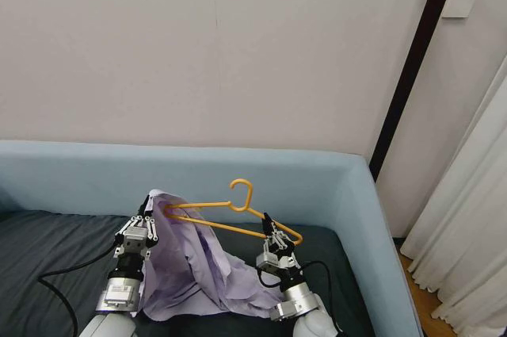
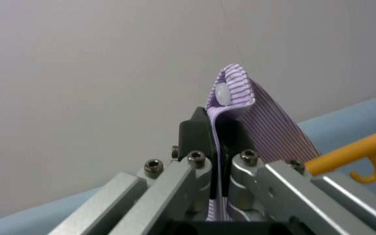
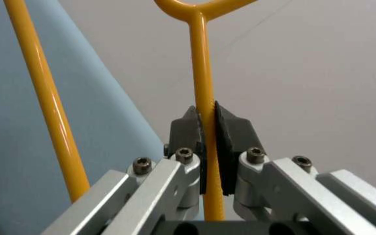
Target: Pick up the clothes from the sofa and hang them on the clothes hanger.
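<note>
- Head view: left gripper (image 1: 149,212) is clamped on the shirt (image 1: 198,273) edge, with the hanger (image 1: 226,224) end tucked in beside it. Right gripper (image 1: 273,235) pinches the other arm. Sofa (image 1: 348,186) back is close behind, open air above.
- Left wrist view: cloth is between the pads. Keep it taut and draw it along the bar.
- Right wrist view: jaws are closed on the wire. Hold it level.

Glossy hanger (image 1: 238,212), striped cloth shirt (image 1: 194,269)

Both arms are held raised, wrists angled upward. The left gripper (image 1: 149,213) is clamped on a fold of the striped shirt (image 1: 190,273) at the left end of the hanger (image 1: 230,227). The right gripper (image 1: 273,234) is closed on the hanger near its right end, fingers (image 3: 230,129) pressed against the rod.
</note>
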{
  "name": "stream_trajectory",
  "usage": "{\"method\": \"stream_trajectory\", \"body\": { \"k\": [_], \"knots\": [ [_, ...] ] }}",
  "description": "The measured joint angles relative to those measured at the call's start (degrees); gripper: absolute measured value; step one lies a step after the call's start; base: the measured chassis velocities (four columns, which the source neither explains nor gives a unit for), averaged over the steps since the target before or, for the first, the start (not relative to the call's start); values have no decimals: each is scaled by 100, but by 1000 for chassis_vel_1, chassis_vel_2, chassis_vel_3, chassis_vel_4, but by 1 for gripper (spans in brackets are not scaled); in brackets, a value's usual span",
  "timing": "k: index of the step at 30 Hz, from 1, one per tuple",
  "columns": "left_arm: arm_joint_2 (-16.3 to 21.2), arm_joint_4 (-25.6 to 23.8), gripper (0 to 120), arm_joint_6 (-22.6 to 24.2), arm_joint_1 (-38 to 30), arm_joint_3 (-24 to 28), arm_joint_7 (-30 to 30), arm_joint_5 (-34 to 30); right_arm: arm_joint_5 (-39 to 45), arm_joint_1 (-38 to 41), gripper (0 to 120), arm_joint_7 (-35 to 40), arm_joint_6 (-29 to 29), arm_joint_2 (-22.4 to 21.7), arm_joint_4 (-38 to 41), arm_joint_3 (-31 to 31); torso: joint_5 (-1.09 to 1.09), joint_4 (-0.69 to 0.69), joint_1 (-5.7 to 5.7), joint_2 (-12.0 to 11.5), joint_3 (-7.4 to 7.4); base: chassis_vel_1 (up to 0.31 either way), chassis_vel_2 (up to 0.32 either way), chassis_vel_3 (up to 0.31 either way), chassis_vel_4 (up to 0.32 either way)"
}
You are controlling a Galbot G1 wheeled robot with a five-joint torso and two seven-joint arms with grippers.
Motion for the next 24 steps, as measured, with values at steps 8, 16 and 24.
{"method": "stream_trajectory", "body": {
  "k": [8,16,24],
  "knots": [
    [23,76,0,-48,-17,-28,-2,2,-105,-3,4,-5,291,-25,-130,-135,1,-1,0,0,0,0,0,0,0],
    [-132,177,0,-133,-21,103,81,167,42,152,4,58,90,76,-25,-292,0,0,0,0,0,0,0,0,0],
    [-271,211,0,-327,24,182,226,299,37,251,4,-12,-168,235,-221,-340,1,0,0,0,0,0,0,0,0]
  ]
}}
